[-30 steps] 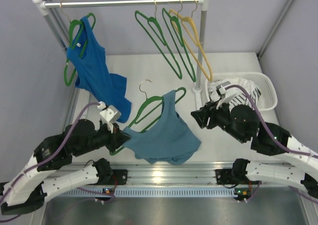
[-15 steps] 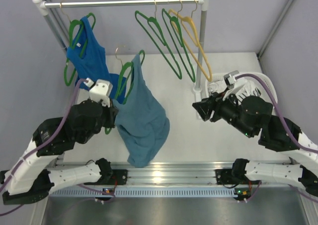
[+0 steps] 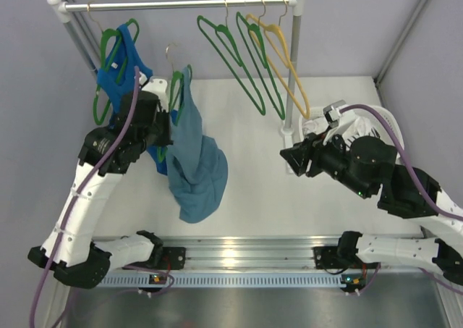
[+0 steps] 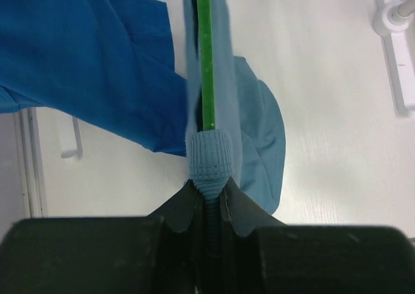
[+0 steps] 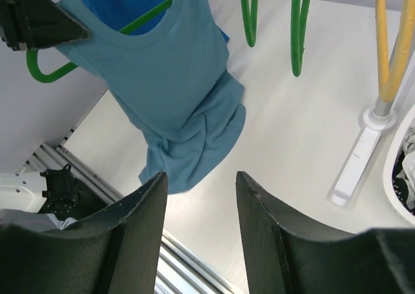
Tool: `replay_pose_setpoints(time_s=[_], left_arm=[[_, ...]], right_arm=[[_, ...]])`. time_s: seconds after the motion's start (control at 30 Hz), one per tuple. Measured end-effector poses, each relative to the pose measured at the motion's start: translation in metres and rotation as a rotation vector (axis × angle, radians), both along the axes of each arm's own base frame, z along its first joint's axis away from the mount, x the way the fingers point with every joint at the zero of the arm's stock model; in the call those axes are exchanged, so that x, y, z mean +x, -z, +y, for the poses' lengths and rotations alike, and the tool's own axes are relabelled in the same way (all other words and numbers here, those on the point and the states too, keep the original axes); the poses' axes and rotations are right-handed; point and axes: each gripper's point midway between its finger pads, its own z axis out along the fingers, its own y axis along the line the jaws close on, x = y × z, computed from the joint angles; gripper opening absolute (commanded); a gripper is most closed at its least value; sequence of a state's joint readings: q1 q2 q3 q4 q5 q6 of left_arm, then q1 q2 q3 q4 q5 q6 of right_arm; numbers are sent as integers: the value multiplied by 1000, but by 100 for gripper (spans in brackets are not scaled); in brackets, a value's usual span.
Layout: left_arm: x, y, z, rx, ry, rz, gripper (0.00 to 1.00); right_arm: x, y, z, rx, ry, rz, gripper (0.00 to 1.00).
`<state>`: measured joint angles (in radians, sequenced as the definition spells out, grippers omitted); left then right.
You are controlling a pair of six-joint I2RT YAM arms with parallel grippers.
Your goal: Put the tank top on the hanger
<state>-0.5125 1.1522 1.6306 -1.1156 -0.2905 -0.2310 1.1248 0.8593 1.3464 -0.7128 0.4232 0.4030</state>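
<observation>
The teal-blue tank top (image 3: 195, 161) hangs on a green hanger (image 3: 176, 89) held up in the air just below the rail, its hem bunched low (image 5: 188, 145). My left gripper (image 3: 168, 116) is shut on the top's ribbed strap (image 4: 209, 154) and on the hanger bar (image 4: 206, 60) under it. The hanger's metal hook (image 3: 169, 49) sits below the rail, apart from it. My right gripper (image 5: 201, 177) is open and holds nothing. It hovers off to the right (image 3: 291, 158), facing the tank top from a distance.
A royal-blue tank top (image 3: 119, 74) hangs on its own green hanger at the left of the rail (image 3: 173, 4), touching the teal one. Two green hangers (image 3: 231, 49) and a yellow hanger (image 3: 286, 53) hang to the right. A white basket (image 3: 380, 129) of cloth stands beyond the rack post (image 5: 363, 145).
My left arm has moved the hanger and tank top, already in the air, higher and back toward the rail; the top now hangs straight down. The right gripper rose slightly, still open.
</observation>
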Motion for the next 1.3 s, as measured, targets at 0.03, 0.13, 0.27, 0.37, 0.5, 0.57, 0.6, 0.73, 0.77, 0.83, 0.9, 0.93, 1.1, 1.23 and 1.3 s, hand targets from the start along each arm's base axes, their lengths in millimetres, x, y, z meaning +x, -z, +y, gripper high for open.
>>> replay_pose_setpoints(time_s=[0.03,0.13,0.27,0.37,0.5,0.57,0.6,0.73,0.77,0.83,0.9,0.93,1.1,1.23,1.3], left_arm=[[3,-2,1,-10,5,2,0],[8,-13,-1,-46,37,-10,0],[16,-38,0,-90,52,-62,0],[20,-54,5,-109,47,-99,0],[29,-70,12,-127,37,-135,0],[35,-74,15,-137,32,-143,0],[39,-75,17,-141,30,-143,0],[52,-78,27,-155,6,-146,0],[56,-78,32,-157,-7,-148,0],[62,-81,40,-162,-27,-155,0],[69,-83,48,-168,-45,-166,0],[72,-84,51,-170,-54,-169,0],[85,-88,59,-190,-60,-179,0],[94,-82,58,-200,-49,-162,0],[96,-76,57,-204,-43,-150,0]], right_arm=[[0,0,0,-1,0,0,47],[-1,-1,-2,-3,1,-1,47],[-1,-2,-3,-8,0,-5,47],[0,-4,-4,-11,3,-10,47],[1,-8,-5,-11,8,-17,47],[2,-8,-4,-19,7,-19,48],[2,-8,-3,-21,7,-21,47],[4,-8,0,-40,4,-25,47],[5,-9,1,-42,3,-27,48],[6,-7,4,-53,2,-25,48],[7,-4,6,-66,1,-23,48],[8,-3,7,-71,0,-22,48],[8,-2,8,-77,0,-21,48],[8,-2,8,-76,-1,-21,48],[8,-2,8,-76,-1,-21,48]])
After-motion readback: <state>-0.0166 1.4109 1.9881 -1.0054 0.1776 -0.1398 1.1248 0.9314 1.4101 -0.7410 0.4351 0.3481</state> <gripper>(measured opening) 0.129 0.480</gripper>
